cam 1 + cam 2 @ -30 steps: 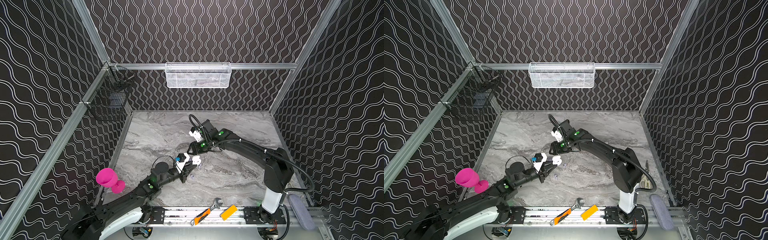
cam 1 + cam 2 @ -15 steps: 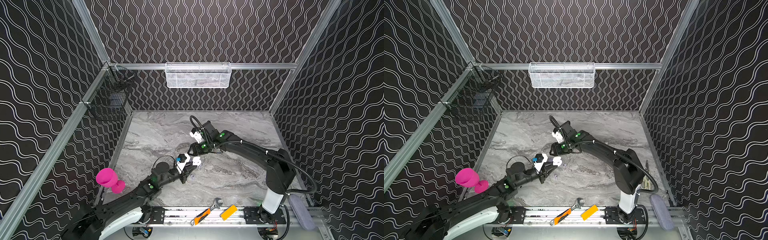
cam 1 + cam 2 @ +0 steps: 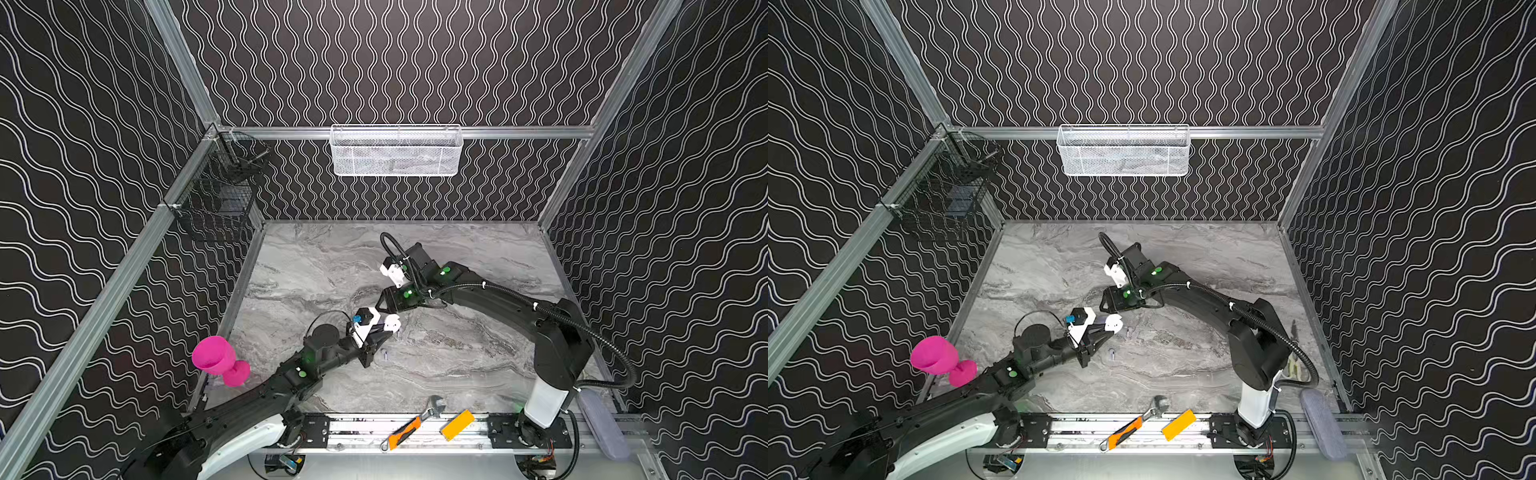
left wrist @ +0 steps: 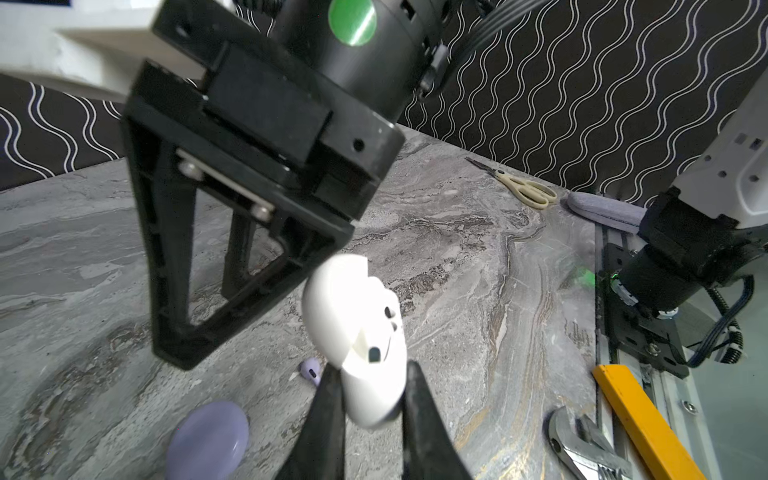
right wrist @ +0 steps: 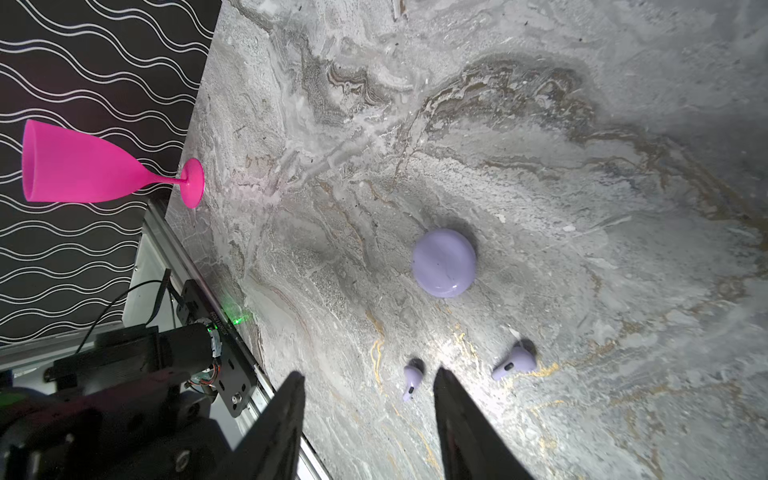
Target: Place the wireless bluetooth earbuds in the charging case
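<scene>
My left gripper (image 4: pixel 372 368) is shut on a white round charging case (image 4: pixel 357 316) and holds it off the table with its lid open; dark slots show inside. The case shows in both top views (image 3: pixel 391 322) (image 3: pixel 1113 323). My right gripper (image 5: pixel 370 372) stands open well above the table, nothing between its fingers. One lavender earbud (image 5: pixel 412 376) lies close inside one fingertip, a second lavender earbud (image 5: pixel 515 362) just outside it. A closed lavender case (image 5: pixel 444 262) rests on the table beyond them. The right gripper (image 3: pixel 384 302) hangs just behind the held case.
A pink goblet (image 3: pixel 214 359) stands at the table's left edge. On the front rail lie an orange-handled wrench (image 3: pixel 401 432) and a yellow block (image 3: pixel 457 424). Scissors (image 4: pixel 519 187) and a grey pouch (image 4: pixel 602 210) lie by the right arm's base.
The right arm has shifted very slightly toward the front. The left gripper keeps the white case in the same place.
</scene>
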Motion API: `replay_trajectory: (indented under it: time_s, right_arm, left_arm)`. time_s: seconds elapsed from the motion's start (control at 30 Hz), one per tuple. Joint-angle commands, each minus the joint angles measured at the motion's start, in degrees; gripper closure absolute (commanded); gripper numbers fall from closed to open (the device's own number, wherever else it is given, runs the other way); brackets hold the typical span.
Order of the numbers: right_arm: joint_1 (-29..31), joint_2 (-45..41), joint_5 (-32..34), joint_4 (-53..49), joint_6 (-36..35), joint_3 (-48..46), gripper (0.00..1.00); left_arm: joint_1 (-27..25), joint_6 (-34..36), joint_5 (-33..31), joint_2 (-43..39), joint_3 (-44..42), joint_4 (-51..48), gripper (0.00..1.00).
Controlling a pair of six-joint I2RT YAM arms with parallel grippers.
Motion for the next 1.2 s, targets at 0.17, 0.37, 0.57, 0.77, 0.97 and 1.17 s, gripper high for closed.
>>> replay_trajectory:
  time_s: [0.17, 0.37, 0.57, 0.77, 0.97, 1.17]
  right_arm:
    - [0.2, -0.3, -0.4, -1.3, -0.5, -0.1, 0.48]
    - [0.2, -0.3, -0.5, -1.4, -0.6, 0.1, 0.48]
    - [0.2, -0.6, -0.1, -1.3, -0.5, 0.1, 0.48]
    - [0.0, -2.4, 2.9, 0.4, 0.8, -0.7, 0.48]
    - [-1.5, -5.2, 5.9, 1.4, 2.3, -2.2, 0.47]
    - [-4.8, -10.3, 7.4, 4.0, 4.1, -7.0, 0.46]
  left_arm:
    - [0.0, 0.1, -1.6, 0.1, 0.6, 3.6, 0.99]
    - [0.0, 0.1, -1.7, 0.0, 0.6, 3.6, 0.99]
    - [0.1, 0.1, -1.7, -0.1, 0.6, 3.6, 0.99]
    - [0.0, 0.0, -2.0, 0.3, 0.6, 3.6, 0.99]
    - [0.0, 0.0, -2.6, 0.1, 0.6, 3.4, 0.99]
    - [0.1, -0.6, -2.8, 1.0, 0.7, 3.8, 0.99]
